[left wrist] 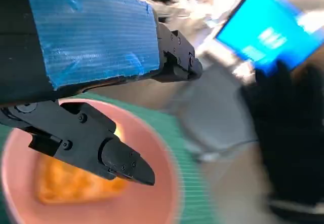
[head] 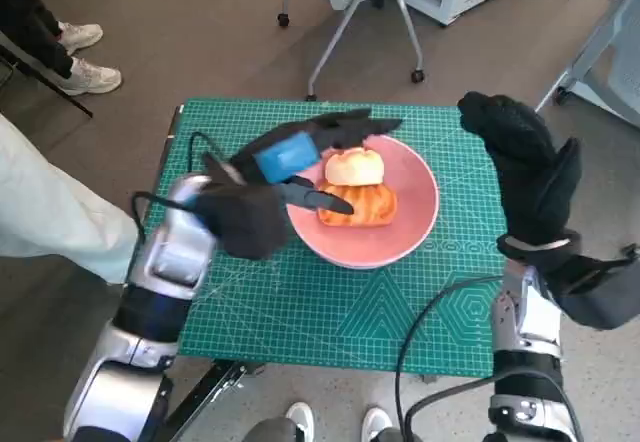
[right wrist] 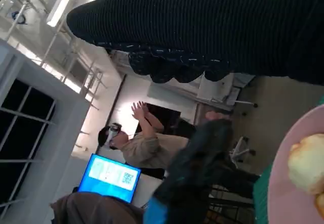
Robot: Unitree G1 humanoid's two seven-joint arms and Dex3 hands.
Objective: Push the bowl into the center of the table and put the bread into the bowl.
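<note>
Bread lay in the pink bowl [head: 415,224] in two pieces — a pale round bun [head: 354,168] toward the far side and a golden toasted slice [head: 358,205] just in front of it, the two touching. That bowl sat on the green cutting mat [head: 330,312] that covered the small table, a little toward the far edge and about midway across.

At the far left of the head view, a person's pale trouser leg [head: 50,217] stood beside the table, with white sneakers [head: 88,77] farther back on the floor. Next came the left hand [head: 290,157], blue tape on its back, held over the far-left rim of the bowl; its black fingers [head: 320,199] were spread and held nothing — one reached across above the toasted slice, others pointed past the bun toward the far edge. The left wrist view showed the same: fingers parted above the bowl, the orange slice [left wrist: 76,183] beneath them, no contact visible.

Behind the table, a wheeled chair [head: 350,2] stood on the floor.

To the right, the right hand [head: 525,167] in its knitted glove hovered raised beside the bowl's right side, clear of it, fingers loosely extended and empty. The right wrist view caught a person [right wrist: 139,145] with raised hands beside a blue laptop screen [right wrist: 111,176].
</note>
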